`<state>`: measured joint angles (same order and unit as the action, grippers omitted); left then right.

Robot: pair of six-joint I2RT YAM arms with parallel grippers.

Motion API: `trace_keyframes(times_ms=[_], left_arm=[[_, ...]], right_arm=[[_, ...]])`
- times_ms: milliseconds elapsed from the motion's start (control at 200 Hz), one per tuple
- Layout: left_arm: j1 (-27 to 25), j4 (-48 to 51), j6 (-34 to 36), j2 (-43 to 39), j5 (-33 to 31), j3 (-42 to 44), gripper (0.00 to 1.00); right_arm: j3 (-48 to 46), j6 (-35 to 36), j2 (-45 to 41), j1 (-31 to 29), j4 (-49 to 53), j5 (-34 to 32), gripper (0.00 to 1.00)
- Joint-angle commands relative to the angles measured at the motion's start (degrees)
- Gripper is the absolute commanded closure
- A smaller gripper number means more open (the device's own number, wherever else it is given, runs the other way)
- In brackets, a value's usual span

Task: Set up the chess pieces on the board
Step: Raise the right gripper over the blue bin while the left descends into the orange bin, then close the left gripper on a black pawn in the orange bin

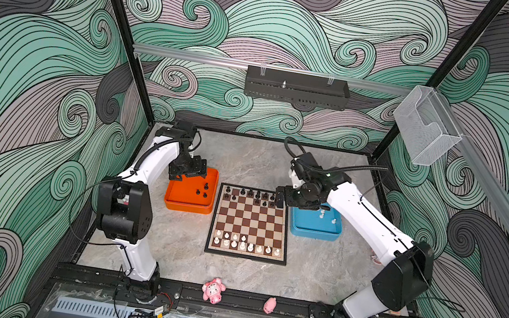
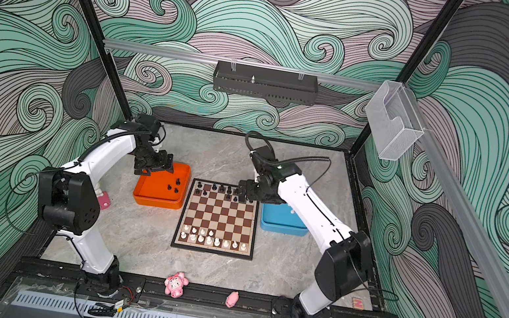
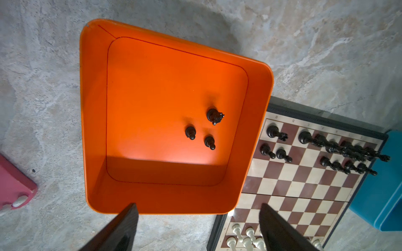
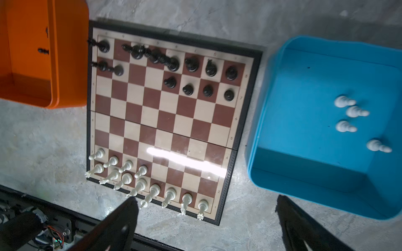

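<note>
The square chessboard of brown and cream checks (image 1: 250, 221) lies in the middle of the grey marbled tabletop (image 1: 245, 165). A shallow orange plastic tray (image 1: 186, 208) sits beside its far left corner and a blue plastic tray (image 4: 304, 173) beside its far right corner. Glossy black plastic chessmen (image 1: 257, 195) fill most of the board's two far rows. White plastic chessmen (image 1: 243, 245) fill the near edge row and half of the next.

The left gripper (image 3: 198, 206) hangs released and empty above the orange tray, probably because three spare black pieces (image 3: 190, 132) stand there, well apart from its fingers. The right gripper (image 4: 206, 197) is spread wide with nothing in it over the board's far right corner. Four white pawns (image 4: 344, 126) wait in the blue tray, likely its next pick.
</note>
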<state>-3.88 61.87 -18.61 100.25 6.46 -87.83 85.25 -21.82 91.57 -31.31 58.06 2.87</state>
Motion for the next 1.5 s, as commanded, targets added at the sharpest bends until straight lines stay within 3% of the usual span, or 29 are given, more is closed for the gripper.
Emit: trace_keyframes(times_ms=[0, 270, 540, 926, 1491], left_arm=[[0.54, 1.65, -0.33, 1.47, -1.71, -0.77, 0.06], [0.61, -0.96, -0.95, 4.48, -2.38, -0.03, 0.02], [0.54, -4.85, -2.39, 7.88, -3.04, 1.86, 0.01], [0.15, -8.15, -2.45, 12.62, -3.88, 3.48, 0.31], [-1.56, -8.71, -2.19, 15.71, -5.01, 2.41, 0.48]], right_arm=[[-0.71, 0.57, -3.7, 4.79, -1.88, 0.95, 0.01], [-6.3, 0.71, -6.59, 16.48, -5.24, 9.25, 0.01], [-8.07, 2.04, -6.32, 19.3, -6.05, 12.04, 0.0], [-10.09, 3.72, -5.48, 21.42, -6.38, 13.34, 0.0], [-11.52, 4.29, -3.97, 22.51, -7.53, 14.45, 0.0]])
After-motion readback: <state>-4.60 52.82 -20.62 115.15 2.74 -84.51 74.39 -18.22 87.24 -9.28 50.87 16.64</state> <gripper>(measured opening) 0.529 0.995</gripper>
